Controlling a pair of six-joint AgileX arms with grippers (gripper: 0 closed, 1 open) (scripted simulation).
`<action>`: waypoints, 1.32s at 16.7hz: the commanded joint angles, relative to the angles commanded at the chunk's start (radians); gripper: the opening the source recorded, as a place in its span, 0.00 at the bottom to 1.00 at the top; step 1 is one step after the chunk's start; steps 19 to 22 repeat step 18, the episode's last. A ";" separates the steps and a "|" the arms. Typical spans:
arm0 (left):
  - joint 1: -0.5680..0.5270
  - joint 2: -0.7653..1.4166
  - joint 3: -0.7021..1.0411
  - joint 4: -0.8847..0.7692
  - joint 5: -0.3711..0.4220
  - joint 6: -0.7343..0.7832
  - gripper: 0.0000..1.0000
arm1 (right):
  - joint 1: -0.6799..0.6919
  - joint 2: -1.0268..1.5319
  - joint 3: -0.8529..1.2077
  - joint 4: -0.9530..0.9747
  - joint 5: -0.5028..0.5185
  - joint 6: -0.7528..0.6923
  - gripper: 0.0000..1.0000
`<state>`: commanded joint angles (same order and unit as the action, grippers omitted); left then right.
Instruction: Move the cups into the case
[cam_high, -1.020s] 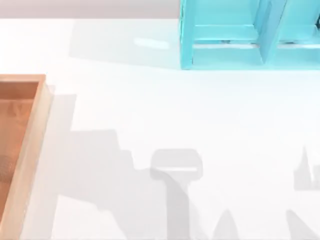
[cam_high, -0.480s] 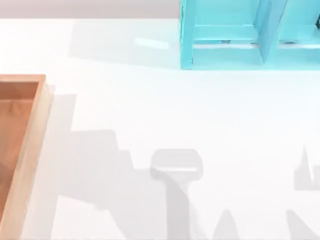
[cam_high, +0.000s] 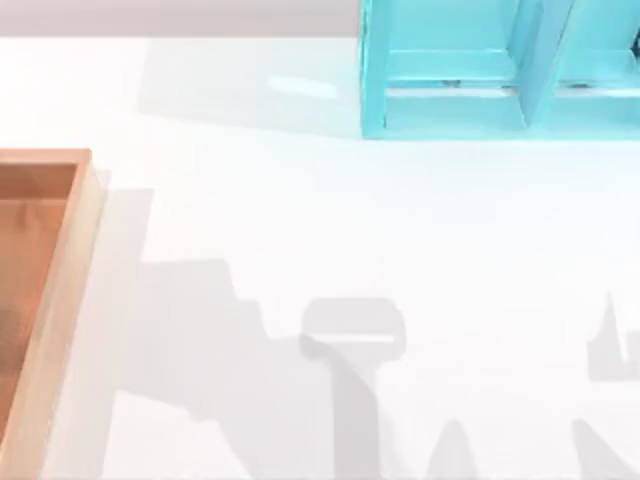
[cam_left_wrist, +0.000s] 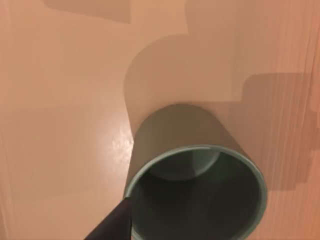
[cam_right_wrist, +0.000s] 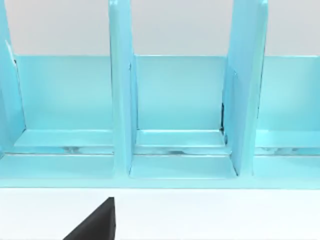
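An olive-green cup (cam_left_wrist: 195, 175) sits close under my left wrist camera, its mouth facing the lens. It is over the orange-tan wooden floor of the case (cam_left_wrist: 60, 100), and its shadow meets its base. My left gripper (cam_left_wrist: 112, 225) is at the cup's rim, one dark finger against the outer wall. In the top view the case (cam_high: 70, 290) lies at the table's left edge, partly cut off. My right gripper (cam_right_wrist: 95, 222) hangs in front of the cyan shelf unit.
The cyan shelf unit (cam_high: 450, 90) stands at the back right of the white table, its open compartments (cam_right_wrist: 180, 115) facing my right arm. Arm shadows fall across the table's front half.
Almost nothing moves in the top view. A faint dark patch inside the case at the left edge shifts slightly.
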<state>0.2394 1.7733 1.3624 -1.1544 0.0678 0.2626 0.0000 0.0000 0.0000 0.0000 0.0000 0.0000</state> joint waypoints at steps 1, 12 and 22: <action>0.000 0.000 0.000 0.000 0.000 0.000 1.00 | 0.000 0.000 0.000 0.000 0.000 0.000 1.00; -0.004 0.017 0.231 -0.223 0.000 0.001 1.00 | 0.000 0.000 0.000 0.000 0.000 0.000 1.00; -0.007 0.011 0.412 -0.400 0.000 -0.005 1.00 | 0.000 0.000 0.000 0.000 0.000 0.000 1.00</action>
